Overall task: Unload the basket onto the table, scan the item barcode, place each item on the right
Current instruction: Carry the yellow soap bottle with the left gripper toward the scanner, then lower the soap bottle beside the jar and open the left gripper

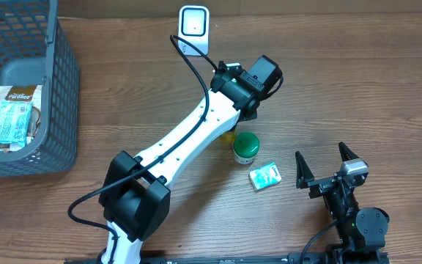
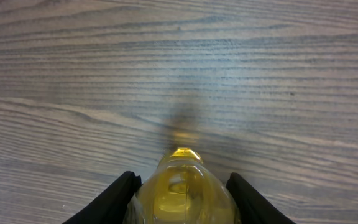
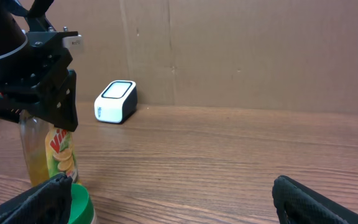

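My left gripper point(image 2: 182, 179) is shut on a clear bottle of yellow liquid point(image 2: 182, 202), one black finger on each side of it. The right wrist view shows that bottle point(image 3: 47, 155) upright, with a green and red label, under the left arm's black wrist point(image 3: 39, 87). From overhead only a yellow sliver of the bottle point(image 1: 229, 137) shows beneath the arm. A white scanner point(image 1: 194, 28) stands at the table's far edge, also visible as the scanner point(image 3: 115, 101) against the cardboard wall. No barcode shows. My right gripper point(image 1: 330, 167) stands open and holds nothing, near the front right.
A green-lidded jar point(image 1: 245, 147) stands just in front of the bottle, and a teal packet point(image 1: 265, 176) lies beside it. A dark wire basket point(image 1: 57, 88) with packaged goods fills the far left. A black cable point(image 1: 189, 62) runs over the left arm.
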Motion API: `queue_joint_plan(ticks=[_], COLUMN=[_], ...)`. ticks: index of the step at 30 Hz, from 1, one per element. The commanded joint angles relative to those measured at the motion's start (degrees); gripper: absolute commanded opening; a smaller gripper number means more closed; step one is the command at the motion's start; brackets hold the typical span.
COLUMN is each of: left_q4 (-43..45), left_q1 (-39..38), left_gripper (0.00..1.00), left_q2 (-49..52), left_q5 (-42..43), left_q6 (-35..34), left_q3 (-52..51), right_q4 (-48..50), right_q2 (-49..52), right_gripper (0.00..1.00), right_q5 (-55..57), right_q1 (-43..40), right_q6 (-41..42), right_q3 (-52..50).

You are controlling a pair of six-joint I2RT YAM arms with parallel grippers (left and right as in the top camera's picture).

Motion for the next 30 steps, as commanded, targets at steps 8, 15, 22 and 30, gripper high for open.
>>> queue_joint_plan(ticks=[8, 15, 22, 30], left_q4=[0.76, 5.4, 10.64, 10.75], left_q1=[2.21, 2.23, 2.23, 2.23], left_gripper=[0.42, 0.43, 0.47, 0.95], left_q2=[0.26, 0.26, 0.26, 0.24], left_q5=[1.62, -0.44, -0.42, 0.46], left_q6=[4.83, 5.62, 5.62, 5.62], left_q3=[-0.26, -4.28, -8.98, -9.29], right_q4=[0.31, 0.31, 0.31, 0.31], right_q2=[-0.52, -0.52, -0.52, -0.52], right_gripper=[1.0, 1.0, 1.0, 1.0], right_q5=[0.15, 0.15, 0.15, 0.15], right_q1=[0.31, 0.31, 0.31, 0.31], right_q6=[-0.28, -0.28, -0.28, -0.31], right_q3=[-0.61, -0.61, -0.61, -0.61])
